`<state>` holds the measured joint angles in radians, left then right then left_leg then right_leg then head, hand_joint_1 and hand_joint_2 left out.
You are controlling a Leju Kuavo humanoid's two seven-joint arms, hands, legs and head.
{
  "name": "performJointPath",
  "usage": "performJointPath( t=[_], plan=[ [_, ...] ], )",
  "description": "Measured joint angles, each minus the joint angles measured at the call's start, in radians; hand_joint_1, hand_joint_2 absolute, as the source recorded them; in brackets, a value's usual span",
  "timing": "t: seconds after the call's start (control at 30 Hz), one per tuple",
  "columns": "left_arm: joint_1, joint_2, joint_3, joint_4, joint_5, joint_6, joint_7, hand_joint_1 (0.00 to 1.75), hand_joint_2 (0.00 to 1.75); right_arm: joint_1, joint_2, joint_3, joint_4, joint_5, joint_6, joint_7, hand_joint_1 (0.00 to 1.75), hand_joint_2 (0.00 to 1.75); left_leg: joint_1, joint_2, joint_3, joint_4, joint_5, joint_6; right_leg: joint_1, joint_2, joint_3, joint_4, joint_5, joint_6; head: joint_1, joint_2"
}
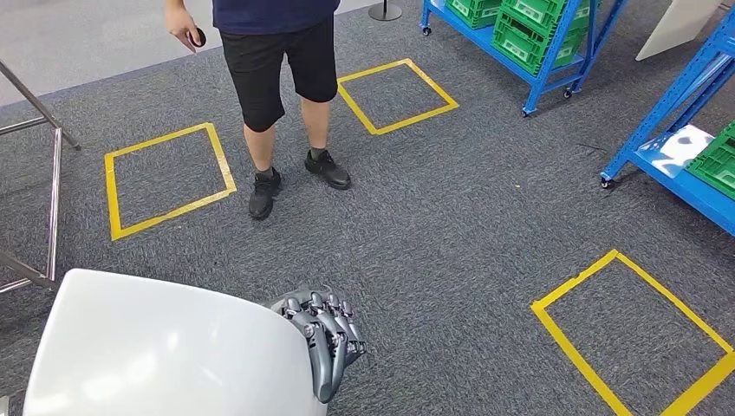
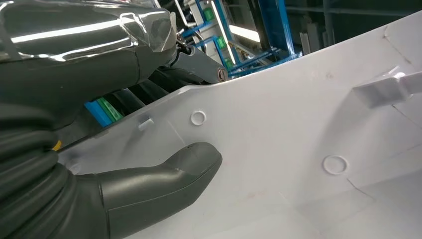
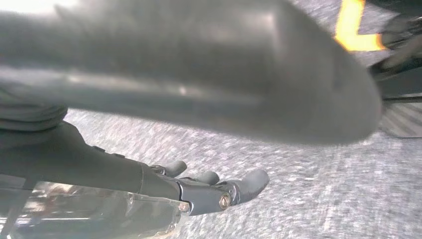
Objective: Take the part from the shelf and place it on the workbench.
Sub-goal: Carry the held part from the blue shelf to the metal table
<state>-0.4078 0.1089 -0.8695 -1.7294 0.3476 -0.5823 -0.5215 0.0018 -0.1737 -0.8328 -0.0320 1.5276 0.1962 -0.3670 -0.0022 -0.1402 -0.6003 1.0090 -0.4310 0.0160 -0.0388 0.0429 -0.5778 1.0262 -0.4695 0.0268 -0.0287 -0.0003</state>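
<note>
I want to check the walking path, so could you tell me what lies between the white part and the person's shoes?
In the head view, only bare grey carpet lies between the white part and the person's shoes.

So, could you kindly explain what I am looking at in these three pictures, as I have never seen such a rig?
It is a two-legged humanoid robot. The wide picture comes from its head, looking down at grey carpet with yellow tape squares, a standing person and blue shelves holding green crates. The other two come from wrist cameras. The left robot hand grips a large white part, thumb on its inner face. The right robot hand holds nothing.
</note>
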Motion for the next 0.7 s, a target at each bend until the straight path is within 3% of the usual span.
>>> performJointPath(
  t=[0.03,0.1,0.17,0.23,0.27,0.3,0.37,0.43,0.47,0.53,0.6,0.67,0.7],
  plan=[
    [0.004,0.002,0.005,-0.003,-0.002,-0.002,-0.002,1.75,1.75,0.0,-0.003,0.0,0.001,0.0,-0.002,-0.002,0.0,0.0,0.001,0.008,-0.003,0.005,-0.003,-0.003,0.0,-0.01,0.002,-0.001,0.0,-0.006,-0.001,0.0],
    [0.008,0.005,0.013,-0.008,-0.005,-0.004,-0.003,1.75,1.75,0.0,-0.005,0.0,0.003,0.0,-0.003,-0.005,0.0,0.0,0.002,0.062,-0.028,0.062,-0.034,-0.012,-0.001,-0.03,0.007,-0.002,-0.002,-0.018,-0.007,0.0],
    [0.011,0.006,0.021,-0.011,-0.007,-0.005,-0.003,1.75,1.75,0.003,-0.007,0.0,0.006,0.0,-0.003,-0.007,0.0,0.0,0.004,0.12,-0.097,0.195,-0.095,-0.019,0.006,-0.053,0.011,-0.002,-0.006,-0.028,-0.013,0.0],
    [0.015,0.008,0.027,-0.013,-0.008,-0.007,-0.003,1.75,1.75,0.004,-0.01,0.0,0.009,0.0,-0.003,-0.008,0.0,0.0,0.009,0.134,-0.16,0.3,-0.126,-0.021,0.011,-0.08,0.012,-0.002,-0.01,-0.033,-0.014,0.0],
    [0.016,0.008,0.03,-0.014,-0.008,-0.008,-0.003,1.75,1.75,0.004,-0.011,0.0,0.01,0.0,-0.003,-0.008,0.0,0.0,0.009,0.137,-0.164,0.301,-0.115,-0.02,0.013,-0.093,0.013,-0.002,-0.012,-0.033,-0.014,0.0],
    [0.017,0.008,0.032,-0.015,-0.008,-0.008,-0.003,1.75,1.75,0.004,-0.011,0.0,0.01,0.0,-0.003,-0.008,0.0,0.0,0.009,0.142,-0.145,0.258,-0.086,-0.016,0.015,-0.105,0.016,-0.002,-0.015,-0.033,-0.014,0.0],
    [0.017,0.009,0.035,-0.019,-0.009,-0.009,-0.003,1.75,1.75,0.002,-0.011,0.0,0.011,0.0,-0.003,-0.009,0.0,0.0,0.002,0.179,-0.069,0.115,-0.025,-0.004,0.02,-0.127,0.023,-0.003,-0.021,-0.03,-0.013,0.0],
    [0.017,0.009,0.038,-0.022,-0.01,-0.009,-0.003,1.75,1.75,0.002,-0.011,0.0,0.012,0.0,-0.003,-0.009,0.0,0.0,-0.008,0.211,-0.023,0.028,-0.001,0.007,0.025,-0.147,0.029,-0.004,-0.028,-0.021,-0.013,0.0],
    [0.017,0.009,0.04,-0.023,-0.01,-0.01,-0.003,1.75,1.75,0.001,-0.012,0.0,0.013,0.0,-0.003,-0.009,0.0,0.0,-0.012,0.21,-0.021,0.019,-0.003,0.009,0.026,-0.157,0.031,-0.005,-0.03,-0.017,-0.013,0.0],
    [0.02,0.009,0.044,-0.026,-0.01,-0.01,-0.003,1.75,1.75,-0.002,-0.012,0.0,0.013,0.0,-0.003,-0.009,0.0,0.0,-0.011,0.183,-0.018,0.008,0.003,0.018,0.025,-0.169,0.037,-0.009,-0.034,-0.008,-0.014,0.0],
    [0.02,0.008,0.047,-0.03,-0.011,-0.011,-0.003,1.75,1.75,-0.003,-0.012,0.0,0.014,0.0,-0.003,-0.01,0.0,0.0,-0.006,0.157,-0.005,-0.011,0.014,0.029,0.022,-0.124,0.025,0.027,-0.056,-0.007,-0.011,0.0],
    [0.02,0.006,0.049,-0.031,-0.011,-0.011,-0.003,1.75,1.75,0.0,-0.012,0.0,0.015,0.0,-0.003,-0.01,0.0,0.0,-0.004,0.131,0.003,-0.019,0.019,0.035,0.019,-0.064,-0.035,0.145,-0.105,-0.013,-0.005,0.0],
    [0.022,0.005,0.049,-0.031,-0.011,-0.012,-0.003,1.75,1.75,0.002,-0.013,0.0,0.016,0.0,-0.003,-0.01,0.0,0.0,-0.005,0.117,0.003,-0.019,0.019,0.036,0.019,-0.053,-0.073,0.213,-0.128,-0.014,-0.002,0.0]
  ],
)
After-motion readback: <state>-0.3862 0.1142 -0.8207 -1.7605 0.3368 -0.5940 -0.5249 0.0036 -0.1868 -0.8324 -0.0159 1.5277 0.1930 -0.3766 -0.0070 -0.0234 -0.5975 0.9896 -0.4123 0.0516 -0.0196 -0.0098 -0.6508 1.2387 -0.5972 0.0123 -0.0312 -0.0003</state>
